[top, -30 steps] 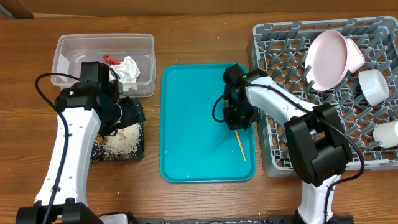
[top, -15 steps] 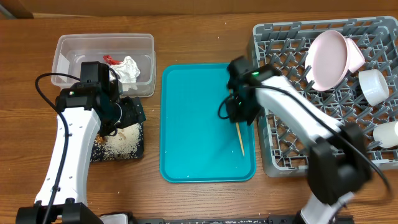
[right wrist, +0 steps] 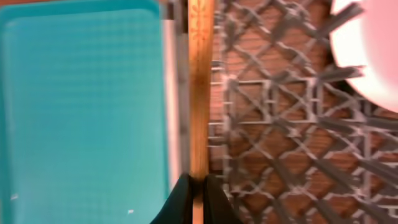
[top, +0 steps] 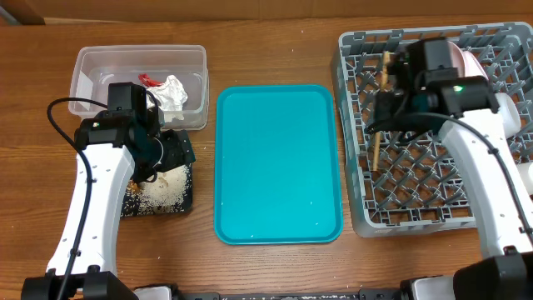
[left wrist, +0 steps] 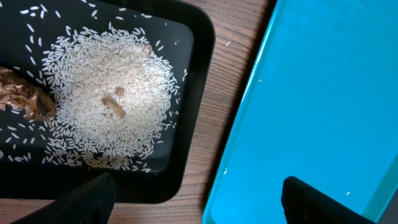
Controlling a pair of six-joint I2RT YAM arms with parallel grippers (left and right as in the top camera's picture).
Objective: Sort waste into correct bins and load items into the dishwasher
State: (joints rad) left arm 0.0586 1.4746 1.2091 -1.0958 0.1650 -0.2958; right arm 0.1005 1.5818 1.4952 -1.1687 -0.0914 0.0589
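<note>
My right gripper (top: 388, 107) (right wrist: 198, 186) is shut on the thin wooden chopsticks (top: 376, 154) (right wrist: 200, 93) and holds them over the left part of the grey dish rack (top: 416, 196). The pinkish plate (right wrist: 367, 50) stands in the rack at the back, mostly behind my arm in the overhead view. My left gripper (top: 171, 154) (left wrist: 199, 208) is open and empty above the black tray (top: 129, 204), which holds white rice (left wrist: 106, 106) and a brown lump (left wrist: 25, 99). The clear tub (top: 87, 62) holds the white napkin (top: 172, 92) and the red wrapper (top: 150, 80).
The teal tray (top: 279, 162) (left wrist: 311, 93) lies between the black tray and the rack, with only a few specks on it. Upright pegs fill the rack. A white cup (top: 525, 177) shows at the rack's right edge.
My right gripper has lifted the chopsticks off the teal tray and carried them right and back, over the dish rack. The left arm has not moved.
</note>
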